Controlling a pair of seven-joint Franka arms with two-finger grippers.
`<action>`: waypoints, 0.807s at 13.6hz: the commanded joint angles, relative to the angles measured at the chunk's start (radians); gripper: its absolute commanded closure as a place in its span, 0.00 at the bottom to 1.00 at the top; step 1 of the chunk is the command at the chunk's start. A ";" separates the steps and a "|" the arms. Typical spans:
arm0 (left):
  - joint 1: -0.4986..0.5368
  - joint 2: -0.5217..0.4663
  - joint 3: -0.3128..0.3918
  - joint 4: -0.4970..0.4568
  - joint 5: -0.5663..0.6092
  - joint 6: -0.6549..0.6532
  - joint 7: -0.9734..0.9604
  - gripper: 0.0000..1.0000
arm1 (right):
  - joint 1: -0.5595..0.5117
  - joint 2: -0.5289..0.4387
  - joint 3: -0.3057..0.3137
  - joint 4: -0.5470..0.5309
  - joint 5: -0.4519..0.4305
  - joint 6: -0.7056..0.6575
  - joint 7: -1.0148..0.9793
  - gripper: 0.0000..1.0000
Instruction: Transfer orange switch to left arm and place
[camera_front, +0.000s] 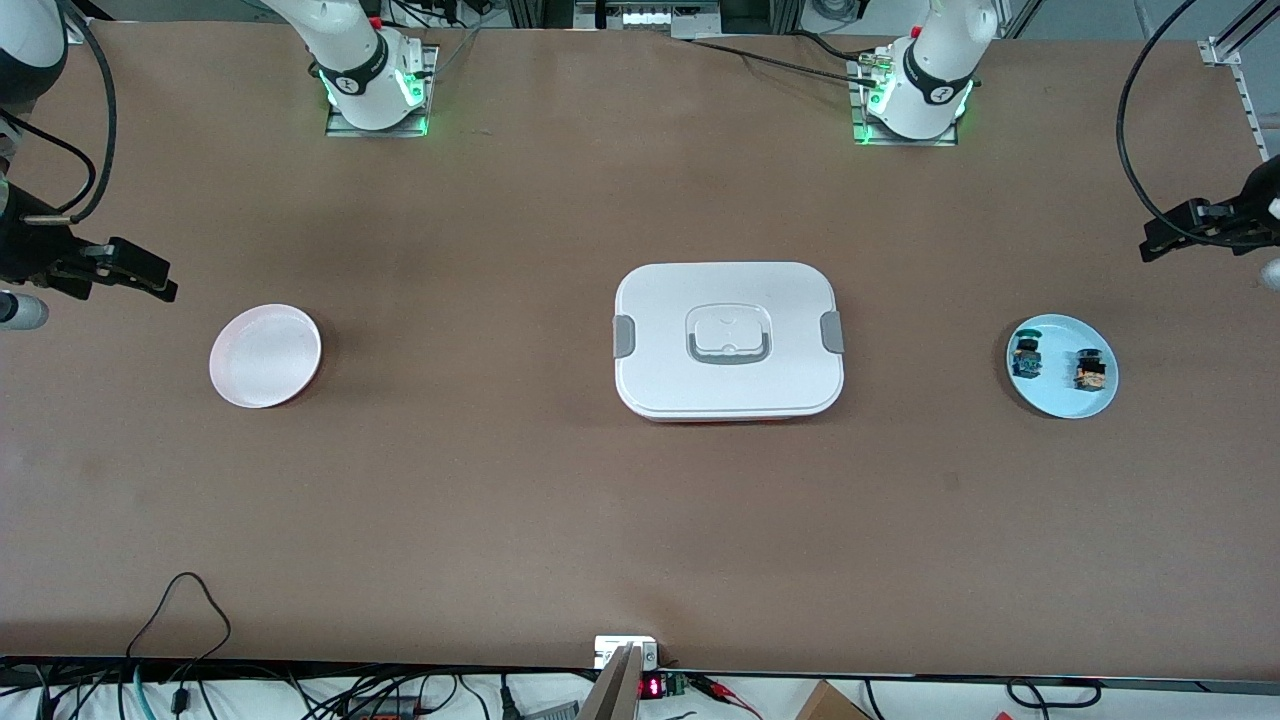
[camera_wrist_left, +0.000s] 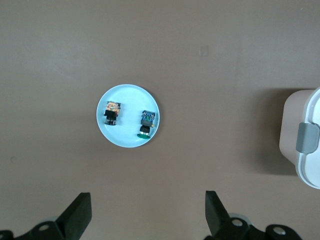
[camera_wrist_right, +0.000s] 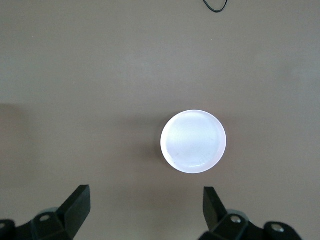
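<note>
I see a broad matte brown tabletop (camera_front: 560, 520), evenly lit; black cables (camera_front: 180, 600) trail along its near edge (loosely tangled).

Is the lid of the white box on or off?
On. The lid covers the white box, and the grey clips sit at both ends.

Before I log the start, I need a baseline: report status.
Left claw and right claw open, empty, up at the table ends. Orange switch on blue plate. Box mid-table, between the plates.
</note>
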 joint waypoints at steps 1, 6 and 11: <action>-0.011 -0.118 0.008 -0.133 -0.020 0.063 0.008 0.00 | -0.001 -0.004 0.003 0.008 -0.008 -0.006 0.012 0.00; -0.026 -0.031 0.005 -0.058 -0.016 0.032 0.011 0.00 | -0.001 -0.004 0.003 0.007 -0.008 -0.009 0.012 0.00; -0.023 -0.029 0.006 -0.023 -0.020 -0.017 0.003 0.00 | 0.000 -0.004 0.003 0.007 -0.013 -0.006 0.014 0.00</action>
